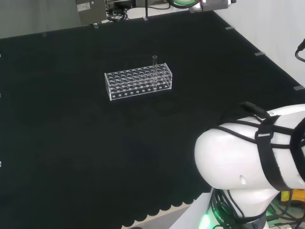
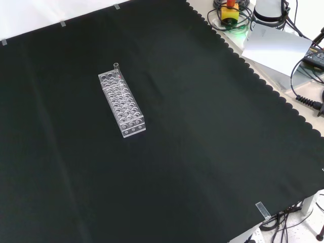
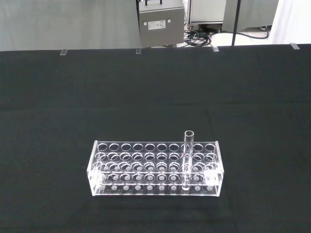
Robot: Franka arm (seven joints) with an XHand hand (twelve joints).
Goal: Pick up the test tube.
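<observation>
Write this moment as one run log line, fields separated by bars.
stage: before grasp | test tube: upright in clear rack, near one end | black cloth: rack stands on it

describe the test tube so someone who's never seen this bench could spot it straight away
On the black cloth stands one clear plastic rack of many round holes. The test tube stands upright in a hole near the rack's right end in the head view. It alone rises above the rack's top; the other holes look empty.

The rack (image 3: 154, 169) looks like clear glossy plastic, the tube (image 3: 188, 158) in it is clear and shiny too. The cloth (image 2: 202, 152) is matt black fabric with a scalloped edge.
</observation>
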